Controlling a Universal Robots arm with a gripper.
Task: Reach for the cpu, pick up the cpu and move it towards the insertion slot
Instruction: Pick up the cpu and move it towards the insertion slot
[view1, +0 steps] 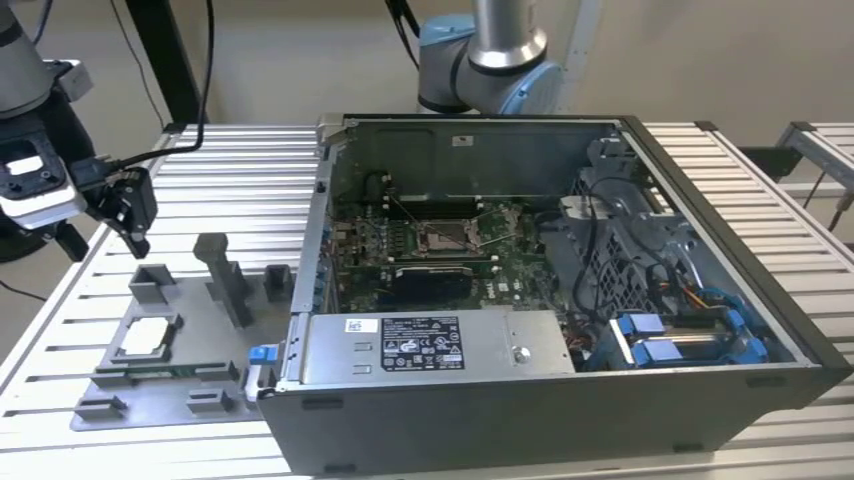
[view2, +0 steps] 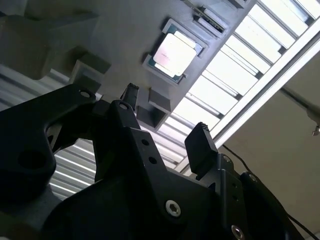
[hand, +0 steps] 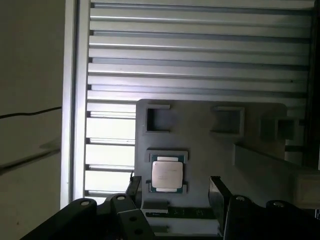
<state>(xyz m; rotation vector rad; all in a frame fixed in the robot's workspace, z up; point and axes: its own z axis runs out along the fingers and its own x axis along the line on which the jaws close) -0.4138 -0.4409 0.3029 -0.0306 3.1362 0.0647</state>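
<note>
Far over on the exterior view's left, the hand (view1: 131, 232), hanging above the slatted tabletop (view1: 240, 180) and pointing down. Upper part of the arm (view1: 20, 60) cut off by the frame's top-left corner. From this angle, hard to judge the gap between the fingers.

Clearer in both wrist views: hand (hand: 175, 186) open, two black fingers (hand: 216, 189) well apart, nothing gripped. Same story in the second wrist view, hand (view2: 165, 114) spread wide, with its dark body blocking a large share of the scene.

And the cpu (view1: 147, 335)? Lying flat in its square nest on the grey fixture plate (view1: 200, 335), lower left of the exterior view, below the hand and clearly apart from it. Pale top face bright in the first wrist view, cpu (hand: 167, 174) framed between the fingertips by line of sight, not touched. In the second wrist view, cpu (view2: 173, 54) beyond the fingertips, greenish rim just showing. Raised fixture blocks (view1: 227, 275) close by, some half hidden behind the hand in the wrist views.

Insertion slot (view1: 447, 237) well off toward the middle of the exterior view, down inside the open computer case (view1: 534, 410), set in the green circuit board (view1: 360, 260). Silver frame visible; wire lever too fine to make out with certainty. Lower part of the board hidden behind the labelled power supply (view1: 427, 345).
</note>
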